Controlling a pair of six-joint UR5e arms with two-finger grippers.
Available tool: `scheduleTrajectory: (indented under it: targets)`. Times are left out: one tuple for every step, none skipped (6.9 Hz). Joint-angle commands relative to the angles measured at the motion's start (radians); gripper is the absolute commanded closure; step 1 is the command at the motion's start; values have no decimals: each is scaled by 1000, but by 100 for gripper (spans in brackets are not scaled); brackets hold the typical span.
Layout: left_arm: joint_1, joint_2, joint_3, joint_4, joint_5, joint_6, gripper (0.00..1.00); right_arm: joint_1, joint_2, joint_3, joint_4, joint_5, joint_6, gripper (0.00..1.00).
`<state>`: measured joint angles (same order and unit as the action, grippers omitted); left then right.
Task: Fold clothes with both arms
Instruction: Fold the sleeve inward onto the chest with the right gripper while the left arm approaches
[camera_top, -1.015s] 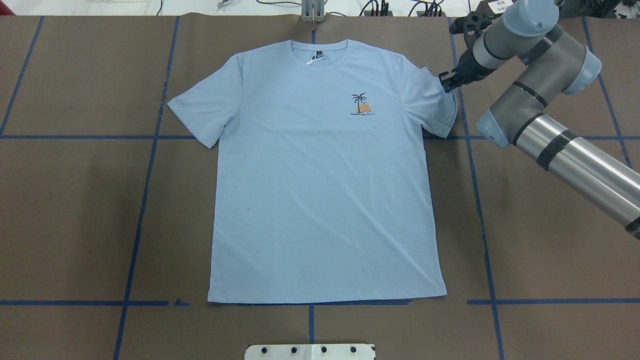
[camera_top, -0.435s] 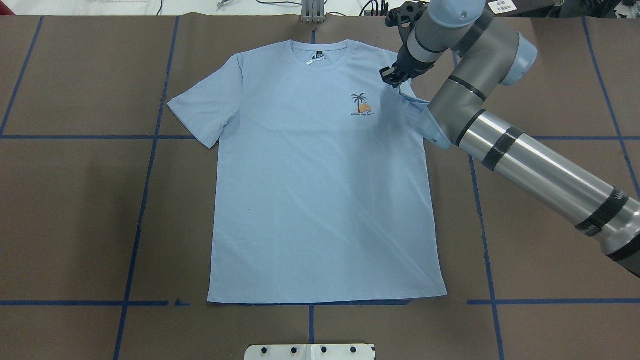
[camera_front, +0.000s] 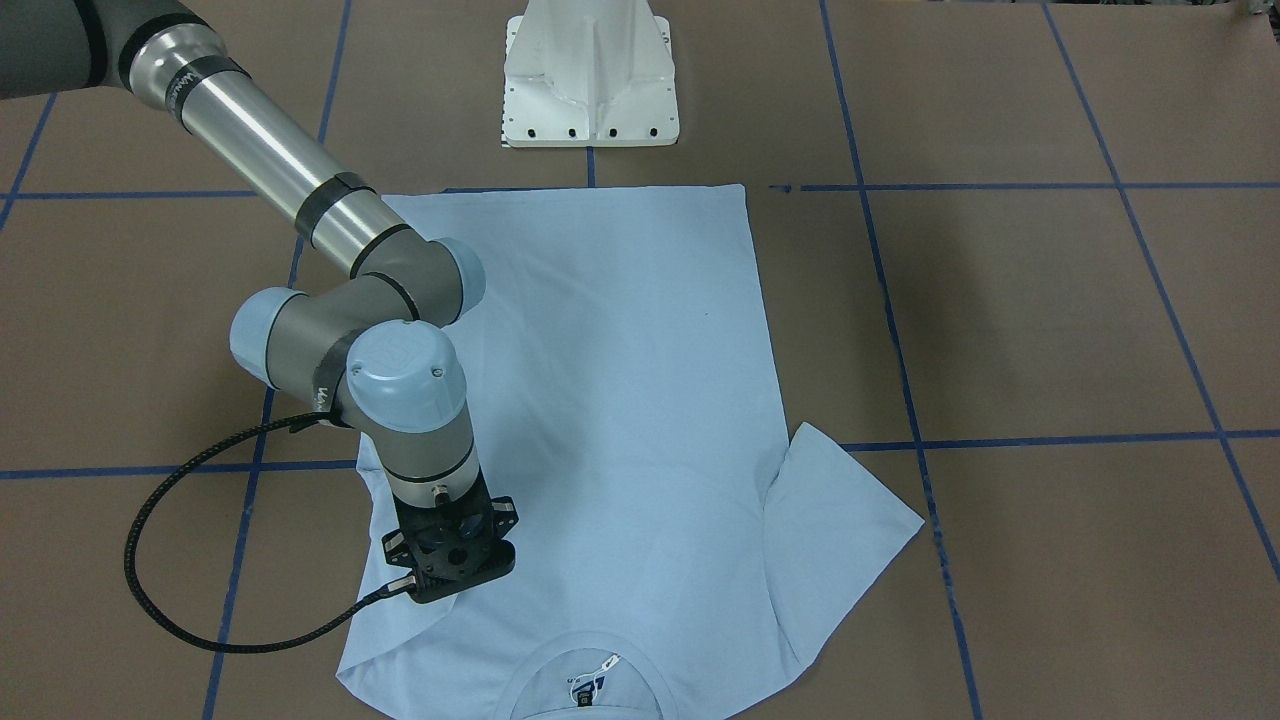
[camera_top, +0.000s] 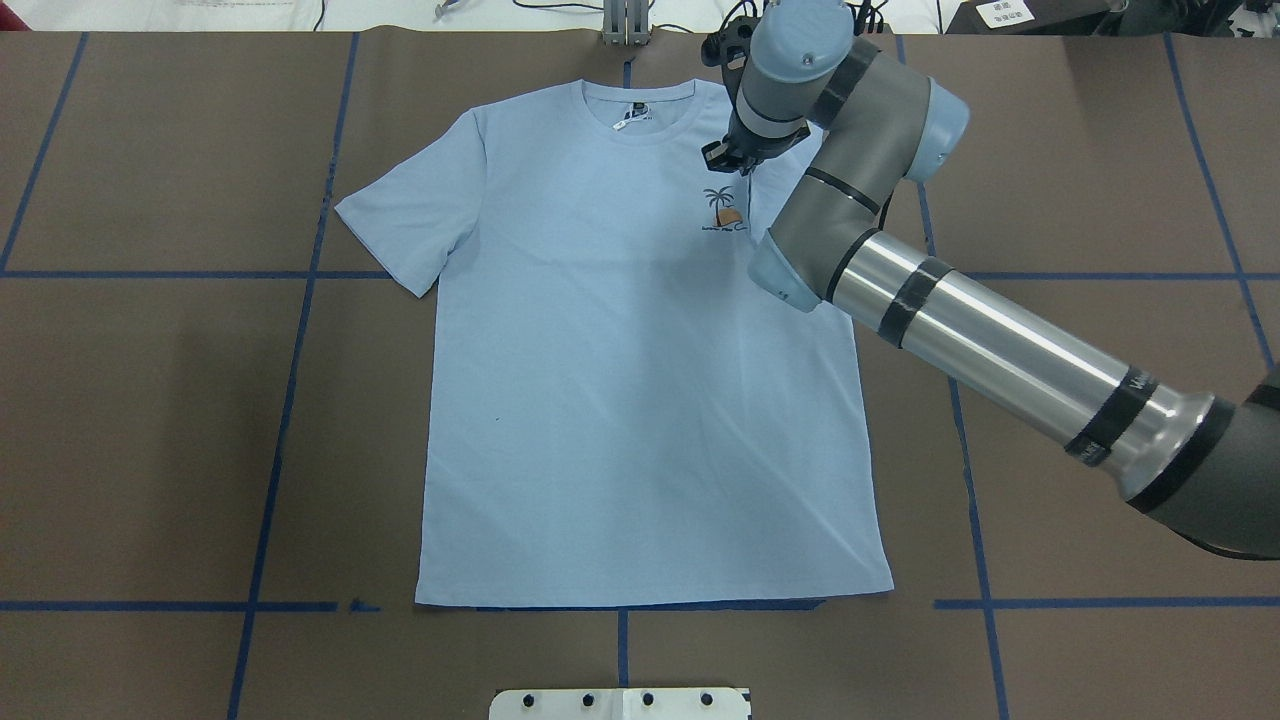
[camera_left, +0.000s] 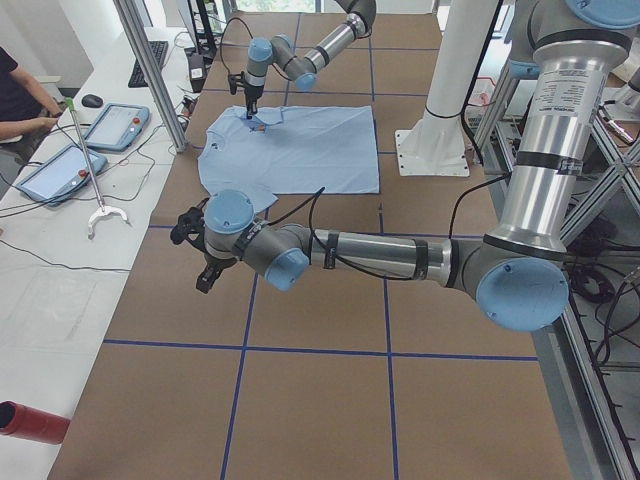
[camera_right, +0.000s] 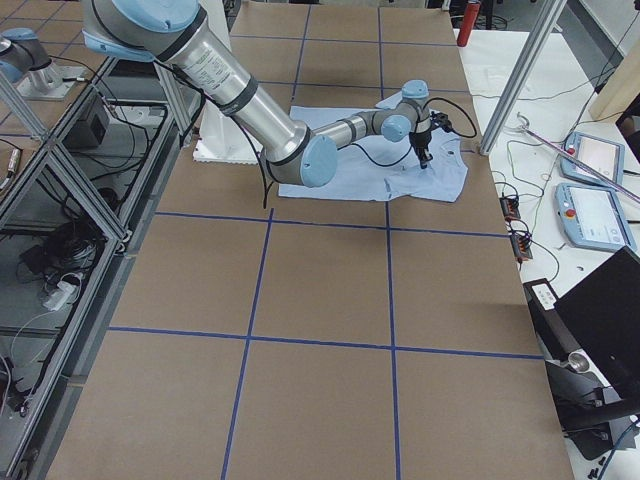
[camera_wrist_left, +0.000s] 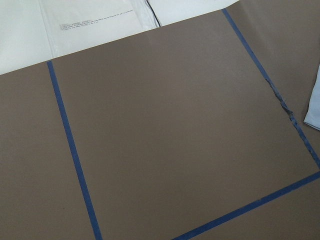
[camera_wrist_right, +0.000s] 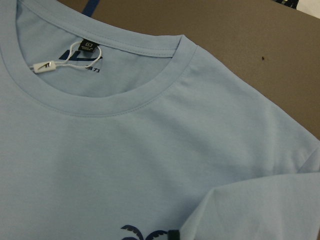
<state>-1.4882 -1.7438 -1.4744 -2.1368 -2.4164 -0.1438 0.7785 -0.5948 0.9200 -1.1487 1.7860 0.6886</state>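
The light blue T-shirt (camera_top: 620, 400) lies flat, front up, collar at the far edge, with its palm-tree print (camera_top: 722, 210) showing. My right gripper (camera_top: 728, 160) is over the chest just above the print, shut on the shirt's right sleeve, which is drawn in over the body. The right wrist view shows the collar label (camera_wrist_right: 75, 55) and a fold of sleeve (camera_wrist_right: 250, 210) lying beside the print. The left sleeve (camera_top: 410, 215) lies spread out. My left gripper (camera_left: 200, 265) hovers over bare table off the shirt's left side; it is open.
The white pedestal base (camera_front: 590, 80) stands at the near edge behind the hem. Blue tape lines (camera_top: 290, 400) cross the brown table. The right arm's black cable (camera_front: 150, 560) loops beside the shirt. An operator's desk with tablets (camera_left: 60, 160) borders the far side.
My right gripper has moved left from the outer edge of the right sleeve to above the chest print, drawing the sleeve inward over the shirt body. The rest of the shirt has not moved.
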Motion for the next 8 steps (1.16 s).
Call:
scheduleTrajectory:
  targets:
    - [0, -5, -4, 0, 0, -3, 1, -7, 19, -26, 1, -19, 37, 1]
    - [0, -11, -4, 0, 0, -32, 1, -5, 21, -26, 1, -19, 39, 0]
    - [2, -31, -1, 0, 6, -60, 1, -5, 33, -24, -3, -13, 95, 0]
    - [28, -58, -1, 2, 14, -129, 1, -5, 33, -17, -8, 21, 127, 0]
    - [92, -94, 3, 2, 58, -213, 1, 8, 33, 11, -38, 73, 127, 0]
    - [167, -138, 0, 2, 162, -347, 1, 42, 29, 60, -143, 160, 124, 0]
    - [265, -188, 5, 0, 227, -493, 1, 82, 6, 133, -246, 252, 117, 0]
    - [335, -207, 3, -49, 311, -616, 1, 109, -32, 228, -352, 303, 114, 0]
